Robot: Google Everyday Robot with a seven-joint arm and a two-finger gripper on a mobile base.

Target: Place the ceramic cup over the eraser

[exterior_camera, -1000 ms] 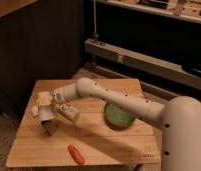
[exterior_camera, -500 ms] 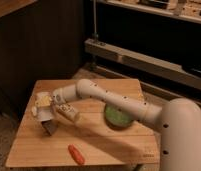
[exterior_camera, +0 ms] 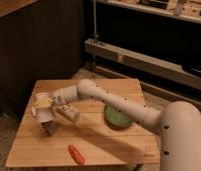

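- The gripper (exterior_camera: 44,113) is at the left side of the wooden table (exterior_camera: 101,137), closed around the ceramic cup (exterior_camera: 42,107), held well above the tabletop.
- A white printed tube (exterior_camera: 68,113) lies just right of it.
- An orange carrot (exterior_camera: 76,154) lies near the front edge.
- The green plate (exterior_camera: 117,118) sits partly behind the arm (exterior_camera: 114,102).

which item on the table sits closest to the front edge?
The orange carrot-like piece, lying alone near the front edge. The green plate sits further back under the arm; the claw is at the left side.
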